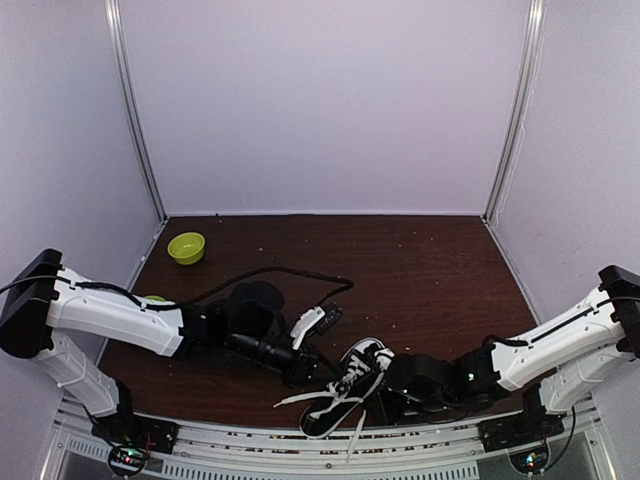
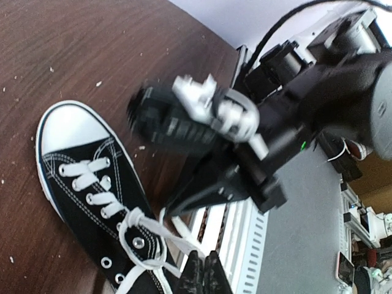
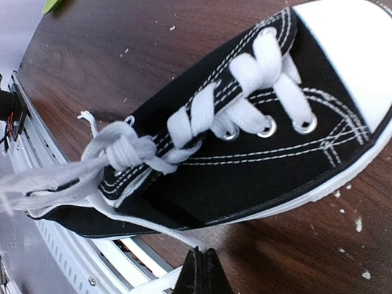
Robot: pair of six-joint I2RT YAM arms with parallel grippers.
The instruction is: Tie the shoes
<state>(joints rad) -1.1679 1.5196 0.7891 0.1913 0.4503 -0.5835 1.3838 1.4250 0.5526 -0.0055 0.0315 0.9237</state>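
Note:
The black sneaker (image 1: 350, 385) lies at the table's near edge, its white toe cap (image 1: 368, 349) pointing away from me. A first knot (image 3: 122, 150) sits in the white laces above the eyelets. My left gripper (image 2: 205, 275) is at the shoe's left side, shut on one lace (image 2: 174, 242) that runs taut from the knot. My right gripper (image 3: 202, 272) is at the shoe's right side, shut on the other lace (image 3: 153, 223), which runs along the sole. In the top view the left gripper (image 1: 318, 368) and right gripper (image 1: 392, 395) flank the shoe closely. Loose lace ends (image 1: 300, 398) trail over the front rail.
A green bowl (image 1: 186, 247) stands at the back left. A black cable (image 1: 300, 272) loops across the table behind the left arm. The metal rail (image 3: 79, 257) runs along the near edge just below the heel. Small crumbs dot the brown table (image 1: 430, 270).

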